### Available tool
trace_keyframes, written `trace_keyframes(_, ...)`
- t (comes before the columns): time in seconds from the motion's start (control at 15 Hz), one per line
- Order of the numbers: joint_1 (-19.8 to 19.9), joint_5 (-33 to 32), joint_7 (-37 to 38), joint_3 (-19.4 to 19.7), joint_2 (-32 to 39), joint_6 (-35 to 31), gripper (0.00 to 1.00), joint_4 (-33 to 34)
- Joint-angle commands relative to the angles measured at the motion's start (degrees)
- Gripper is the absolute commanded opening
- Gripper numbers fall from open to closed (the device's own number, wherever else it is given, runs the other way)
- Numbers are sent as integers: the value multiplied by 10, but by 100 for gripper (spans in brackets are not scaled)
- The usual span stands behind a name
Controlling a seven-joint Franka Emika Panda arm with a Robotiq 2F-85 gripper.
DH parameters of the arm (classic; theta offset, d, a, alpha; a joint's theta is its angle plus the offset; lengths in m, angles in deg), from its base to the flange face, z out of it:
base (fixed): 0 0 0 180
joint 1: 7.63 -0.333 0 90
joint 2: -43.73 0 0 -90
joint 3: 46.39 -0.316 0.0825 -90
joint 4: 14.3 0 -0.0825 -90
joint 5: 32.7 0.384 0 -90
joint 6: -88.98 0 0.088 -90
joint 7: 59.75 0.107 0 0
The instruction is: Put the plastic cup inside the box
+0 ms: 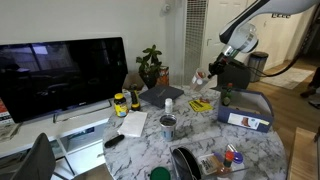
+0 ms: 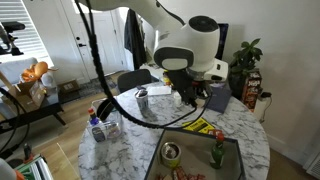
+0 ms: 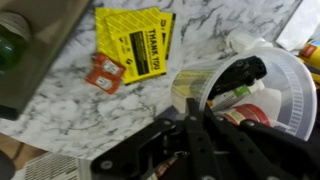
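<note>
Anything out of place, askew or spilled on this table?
Nothing looks spilled. A yellow packet and a small orange wrapper lie loose and askew on the marble table, like litter. The rest is ordinary clutter.

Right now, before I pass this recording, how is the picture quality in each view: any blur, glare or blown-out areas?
Wrist view: soft and smeared, the gripper a dark unfocused mass, yet the yellow leaflet stays readable. In an exterior view, the television carries reflections and the background beside the arm is not blown out. In an exterior view, the window glares at the left, while the marble table is evenly lit.
</note>
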Motion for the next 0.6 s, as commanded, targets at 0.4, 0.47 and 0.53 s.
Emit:
trace_keyframes(0.4,-3,2,24,37,-159,-30,1,-161)
trace_keyframes(0.47,-28,-34,50,73,-181,-21,1,-182)
trace_keyframes(0.53,-25,-94,72,82,-193,-7,1,-196)
